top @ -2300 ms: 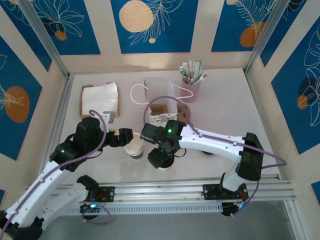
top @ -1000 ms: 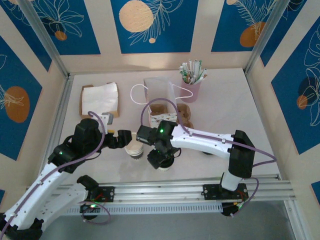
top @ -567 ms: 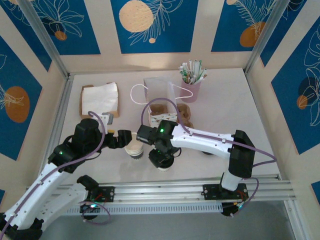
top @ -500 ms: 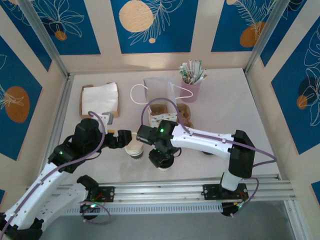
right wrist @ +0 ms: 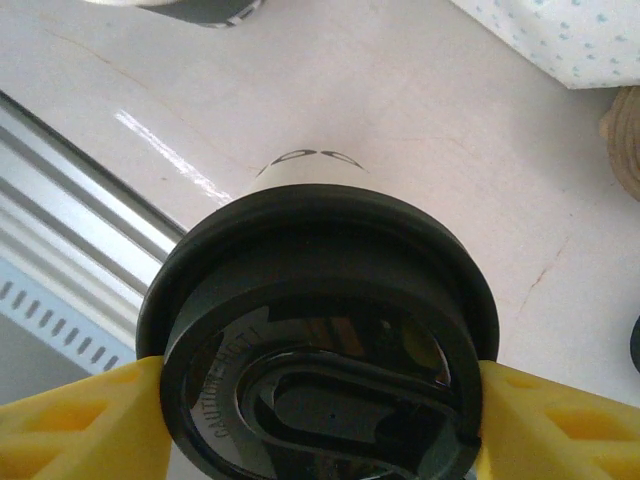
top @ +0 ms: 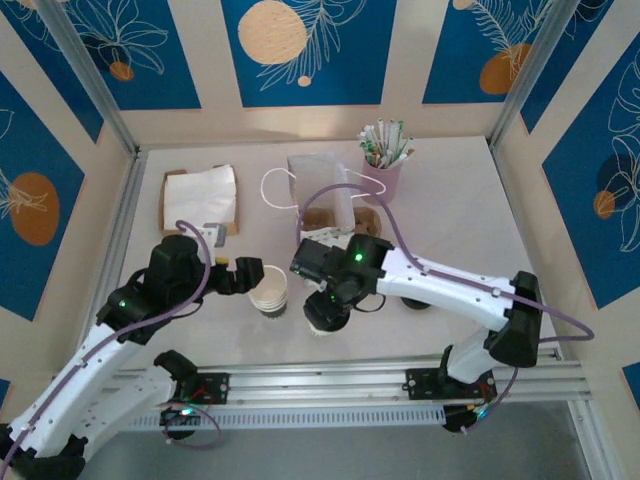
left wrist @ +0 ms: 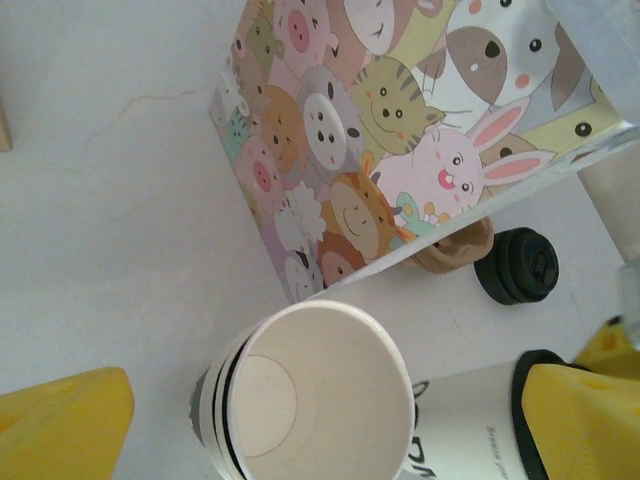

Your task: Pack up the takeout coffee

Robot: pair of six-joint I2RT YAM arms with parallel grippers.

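The takeout coffee (right wrist: pixel 318 300), a whitish paper cup under a black sip lid, stands near the table's front edge, and its white wall (left wrist: pixel 468 420) also appears in the left wrist view. My right gripper (right wrist: pixel 320 410) is shut on it, a yellow finger (right wrist: pixel 75 425) pressed against each side of the lid. From above, that gripper (top: pixel 325 312) covers the cup. My left gripper (top: pixel 258 282) is open, its yellow fingers (left wrist: pixel 60 425) wide on either side of the stack of lidless cups (left wrist: pixel 310 400), not touching it.
A paper bag (top: pixel 322 205) printed with cartoon animals (left wrist: pixel 400 130) stands just behind the cups. A loose black lid (left wrist: pixel 517 265) lies beside it. A pink cup of sticks (top: pixel 383 170) and a napkin box (top: pixel 200 195) sit at the back. The metal rail (top: pixel 350 380) borders the front edge.
My right gripper's fingers have closed in on the coffee lid, and the right forearm and elbow have swung to the right. The left arm has stayed still.
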